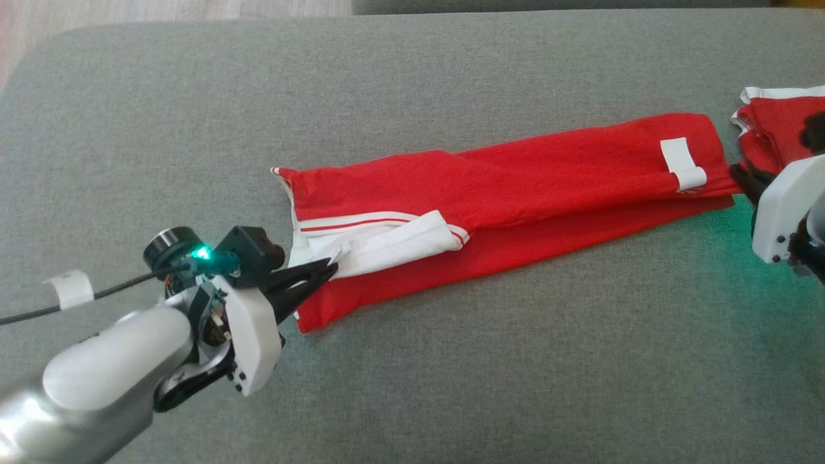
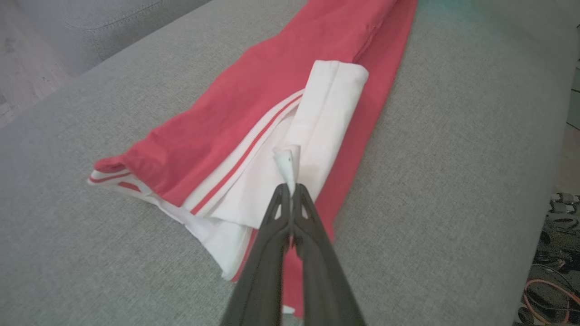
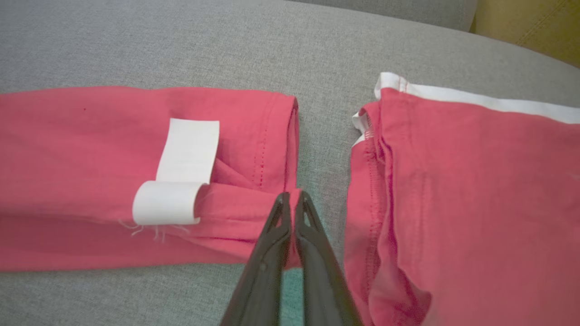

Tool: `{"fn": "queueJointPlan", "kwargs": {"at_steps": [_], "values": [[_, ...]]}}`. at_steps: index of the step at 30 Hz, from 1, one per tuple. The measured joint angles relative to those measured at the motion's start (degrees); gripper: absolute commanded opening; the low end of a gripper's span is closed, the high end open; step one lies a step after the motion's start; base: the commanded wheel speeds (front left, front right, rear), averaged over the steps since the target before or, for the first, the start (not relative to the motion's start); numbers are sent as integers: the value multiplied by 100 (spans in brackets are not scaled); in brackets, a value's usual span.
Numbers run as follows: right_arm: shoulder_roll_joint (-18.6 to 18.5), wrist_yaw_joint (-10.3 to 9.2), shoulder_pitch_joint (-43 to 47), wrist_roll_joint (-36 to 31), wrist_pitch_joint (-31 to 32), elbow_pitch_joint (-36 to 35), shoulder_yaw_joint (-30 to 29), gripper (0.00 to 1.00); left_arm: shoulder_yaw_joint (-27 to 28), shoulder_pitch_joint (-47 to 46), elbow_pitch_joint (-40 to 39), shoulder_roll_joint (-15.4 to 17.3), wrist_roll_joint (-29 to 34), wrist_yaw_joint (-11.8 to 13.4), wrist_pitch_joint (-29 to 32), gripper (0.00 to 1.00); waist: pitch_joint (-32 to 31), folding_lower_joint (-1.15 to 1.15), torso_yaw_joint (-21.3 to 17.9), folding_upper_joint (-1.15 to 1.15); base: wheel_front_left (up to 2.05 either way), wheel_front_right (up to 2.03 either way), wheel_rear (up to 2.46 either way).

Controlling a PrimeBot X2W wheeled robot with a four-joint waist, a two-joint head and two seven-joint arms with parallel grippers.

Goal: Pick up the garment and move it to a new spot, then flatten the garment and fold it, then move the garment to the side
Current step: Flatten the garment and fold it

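Grip check, left side: left gripper (image 2: 290,188) is clenched on a little peak of white cloth at the collar end of the garment (image 1: 515,187), out at eight o'clock in the head view. Right gripper (image 3: 292,195) is pinched tight on the red hem corner at three o'clock, near a white tag (image 3: 186,172). Between them the garment lies as a long narrow strip across the grey cushion (image 1: 412,77), already doubled lengthwise. A second red garment (image 3: 453,181) sits just beyond the hem, not touching it. This looks like the fold step. Next move: open both grippers, let go of the cloth and back off, steering clear of that neighbour.
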Motion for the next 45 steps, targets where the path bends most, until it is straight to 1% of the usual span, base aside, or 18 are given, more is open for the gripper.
{"fn": "queueJointPlan", "kwargs": {"at_steps": [2, 3, 4, 5, 6, 7, 11, 13, 15, 19, 22, 25, 29, 33, 37, 40, 41, 45], "values": [[1, 0, 0, 13, 0, 0, 20, 0, -4, 9, 13, -19, 0, 0, 16, 0, 9, 0, -5, 0, 0, 0, 0], [1, 0, 0, 38, -1, 7, 32, 71, -5, 26, 27, -42, 0, 0, 23, 0, 16, 0, -10, 0, 0, 0, 0], [1, 0, -2, 36, -14, 27, 35, 100, -10, 45, 46, -66, 7, 0, 52, 3, 22, 0, -16, 0, 0, 0, 0], [8, 0, -8, 24, -56, 77, 30, 100, -20, 65, 79, -89, 21, 14, 83, 3, 22, 0, -23, 0, 0, 0, 0], [22, 0, -15, 32, -67, 151, 23, 100, -31, 86, 113, -111, 108, 42, 77, 80, 12, 1, -31, 0, 0, 0, 0], [27, 0, -15, 32, -86, 180, 24, 100, -41, 100, 134, -130, 214, 97, 32, 100, -7, 1, -42, 0, 0, 0, 0], [60, 0, -48, 84, -409, 190, -77, 100, 30, 112, 255, -216, 241, 355, -218, 100, -117, 1, -87, 0, 0, 0, 0], [115, 0, -126, 137, -646, 201, -220, 100, 192, 114, 311, -264, 241, 558, -449, 100, -195, 0, -106, 0, 0, 0, 0], [187, 0, -249, 177, -1001, 302, -430, 100, 468, 123, 374, -341, 135, 791, -753, 100, -277, 0, -127, 0, 0, 0, 0], [466, 0, -432, 84, -1904, 398, -808, 100, 1048, 205, 670, -475, -14, 1457, -1523, 100, -465, 0, -168, 0, 0, 0, 0], [850, 0, -437, 85, -2638, 396, -1100, 100, 1608, 396, 810, -643, -304, 1803, -2152, 100, -603, 0, -186, 0, 0, 0, 0], [1330, 0, -425, 53, -3039, 326, -1497, 100, 2413, 803, 723, -910, -649, 2063, -2377, 100, -724, -1, -228, 0, 0, 0, 0], [1916, 0, -79, -595, -3099, -152, -2224, 100, 3737, 1486, 325, -1209, -137, 2339, -2391, 100, -805, -1, -293, 0, 0, 0, 0], [2520, 0, 721, -1729, -3137, -1036, -3275, 100, 4630, 2319, 115, -1682, 543, 2326, -2399, 100, -826, 0, -340, 0, 0, 0, 0], [3189, 0, 1902, -2627, -3140, -1594, -3840, 100, 5182, 3112, 108, -2164, 1134, 2090, -2399, 100, -870, 0, -355, 0, 0, 0, 0], [3390, 0, 2650, -3064, -3140, -1844, -3991, 100, 5490, 3526, 164, -2472, 1566, 1897, -2399, 100, -898, -1, -376, 0, 0, 0, 0], [3435, 0, 2982, -3184, -3139, -1952, -4051, 100, 5644, 3775, 216, -2714, 1812, 1762, -2399, 100, -907, -1, -396, 0, 0, 0, 0], [3448, 0, 3320, -3237, -3139, -2097, -4078, 100, 6115, 4078, 292, -3129, 2065, 1472, -2399, 100, -869, 0, -394, 0, 0, 0, 0]]}}
